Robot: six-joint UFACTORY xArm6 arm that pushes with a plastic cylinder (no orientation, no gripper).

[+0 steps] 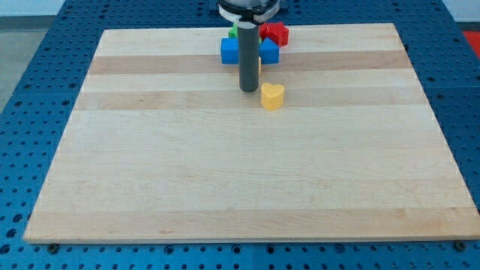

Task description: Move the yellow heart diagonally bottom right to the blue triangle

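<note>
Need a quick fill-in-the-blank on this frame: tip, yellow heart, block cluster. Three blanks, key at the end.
1. My tip sits just to the view's ____ of the yellow heart.
2. The red block lies nearest the view's ____ edge of the wooden board.
3. The block standing apart from the cluster, toward the view's bottom, is coloured ____.

Missing words: left; top; yellow.

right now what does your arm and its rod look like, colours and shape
What shows of my arm is a straight, dark grey cylindrical rod, smooth and unmarked, ending in my tip. At the view's top it hangs from a round mount that is black with a white rim; the picture edge cuts off the rest. No cables, labels or sleeves are visible. My tip sits just left of the yellow heart.
</note>
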